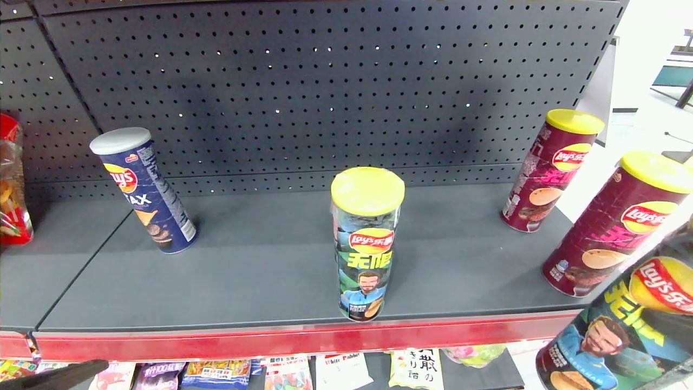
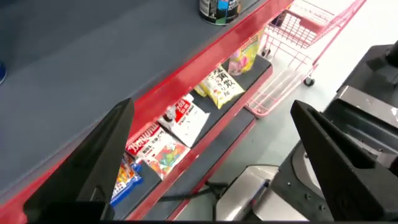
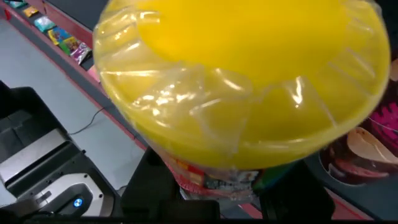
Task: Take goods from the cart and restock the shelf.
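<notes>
Head view: we are gripping a chip can (image 1: 612, 336) in our right claw (image 3: 217, 199) (left claw (image 2: 211, 155) released), upright shelving next.

blue can (image 1: 143, 189): logo, white letters | shelf green can (image 1: 367, 244), held can (image 1: 622, 336): logo, yellow characters

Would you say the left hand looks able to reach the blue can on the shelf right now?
Probably yes: the left hand is open and empty, and the blue can stands alone on bare shelf.

Soft shadows across the shelf (image 1: 260, 271), blown-out glare at the right edge
</notes>
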Available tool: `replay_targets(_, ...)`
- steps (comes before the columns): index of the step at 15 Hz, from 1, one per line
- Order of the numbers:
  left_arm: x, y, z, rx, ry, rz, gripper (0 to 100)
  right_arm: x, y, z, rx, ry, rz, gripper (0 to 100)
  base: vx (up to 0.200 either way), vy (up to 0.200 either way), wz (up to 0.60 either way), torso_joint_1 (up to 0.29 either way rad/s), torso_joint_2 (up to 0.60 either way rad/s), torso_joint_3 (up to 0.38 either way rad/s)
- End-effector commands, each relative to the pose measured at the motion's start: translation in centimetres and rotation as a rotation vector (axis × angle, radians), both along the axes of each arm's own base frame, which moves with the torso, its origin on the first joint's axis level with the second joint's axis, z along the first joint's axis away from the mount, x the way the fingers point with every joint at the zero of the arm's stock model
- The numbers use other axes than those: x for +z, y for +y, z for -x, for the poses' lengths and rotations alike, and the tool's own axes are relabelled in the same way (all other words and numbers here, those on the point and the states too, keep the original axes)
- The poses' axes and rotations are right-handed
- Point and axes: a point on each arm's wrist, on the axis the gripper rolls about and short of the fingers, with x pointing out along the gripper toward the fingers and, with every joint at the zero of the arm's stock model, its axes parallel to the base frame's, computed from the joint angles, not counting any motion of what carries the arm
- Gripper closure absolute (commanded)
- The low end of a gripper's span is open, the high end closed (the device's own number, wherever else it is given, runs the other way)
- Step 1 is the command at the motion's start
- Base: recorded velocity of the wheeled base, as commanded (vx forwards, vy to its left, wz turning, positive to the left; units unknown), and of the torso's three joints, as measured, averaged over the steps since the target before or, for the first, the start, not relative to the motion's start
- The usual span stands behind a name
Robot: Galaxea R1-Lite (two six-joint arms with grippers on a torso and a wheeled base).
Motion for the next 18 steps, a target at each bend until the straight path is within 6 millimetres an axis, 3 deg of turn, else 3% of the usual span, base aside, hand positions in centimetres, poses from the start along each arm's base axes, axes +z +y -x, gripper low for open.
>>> replay_targets(1,-0.1,0.6,2.1,0.007,-0.069,0.024,0,0.4,1.5,-2.1,0.039,0.053,0.027,100,0.0,0.0,0.0,0.0,0.0,0.0)
replay_targets(10,0.3,0.8,2.6,0.035,-0.106,0.028,0,1.8,6.8,-11.6,0.068,0.013,0.025,100,0.0,0.0,0.0,0.0,0.0,0.0)
replay_targets(18,0.6,0.8,2.6,0.042,-0.113,0.031,0,0.4,11.1,-19.5,0.088,-0.029,0.026,100,0.0,0.0,0.0,0.0,0.0,0.0)
